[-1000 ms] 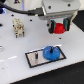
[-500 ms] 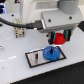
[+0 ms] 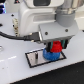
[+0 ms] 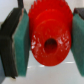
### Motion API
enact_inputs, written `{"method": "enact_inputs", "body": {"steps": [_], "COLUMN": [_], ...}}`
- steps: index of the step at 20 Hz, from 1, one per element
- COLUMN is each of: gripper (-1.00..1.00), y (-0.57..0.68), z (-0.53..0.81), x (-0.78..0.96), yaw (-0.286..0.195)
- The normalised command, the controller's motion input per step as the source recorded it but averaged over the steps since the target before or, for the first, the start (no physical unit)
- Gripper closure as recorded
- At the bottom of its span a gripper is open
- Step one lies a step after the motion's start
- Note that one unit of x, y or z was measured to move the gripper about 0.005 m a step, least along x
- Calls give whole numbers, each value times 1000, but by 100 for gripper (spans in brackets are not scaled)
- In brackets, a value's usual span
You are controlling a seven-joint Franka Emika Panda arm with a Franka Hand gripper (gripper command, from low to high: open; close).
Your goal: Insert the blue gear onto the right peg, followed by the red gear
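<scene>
My gripper (image 3: 56, 46) is shut on the red gear (image 3: 56, 47) and holds it just above the blue gear (image 3: 49, 54). The blue gear lies on the black-framed grey plate (image 3: 31, 59), at its end toward the exterior view's right. The right peg is hidden under the gears. In the wrist view the red gear (image 4: 49, 35) fills the space between the two teal pads (image 4: 21, 45), its hub hole facing the camera. I cannot tell whether the red gear touches the blue one.
The white arm body (image 3: 42, 15) and a black cable (image 3: 15, 36) fill the upper part of the exterior view. A white tabletop (image 3: 12, 70) surrounds the plate. A thin dark pin (image 3: 36, 58) stands on the bare part of the plate.
My gripper has come down with the red gear, from well above the plate to just over the blue gear. The blue gear and plate have not moved.
</scene>
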Motion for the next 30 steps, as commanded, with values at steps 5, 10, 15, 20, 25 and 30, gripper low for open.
{"method": "enact_inputs", "body": {"steps": [5, 10, 15, 20, 25, 30], "gripper": [100, 100, 100, 100, 100, 100], "y": [-7, 4, 4, 4, 70, 39], "z": [-45, 31, 144, 143, 130, 177], "x": [87, 115, 64, 68, -12, 46], "yaw": [0, 0, 0, 0, 0, 0]}}
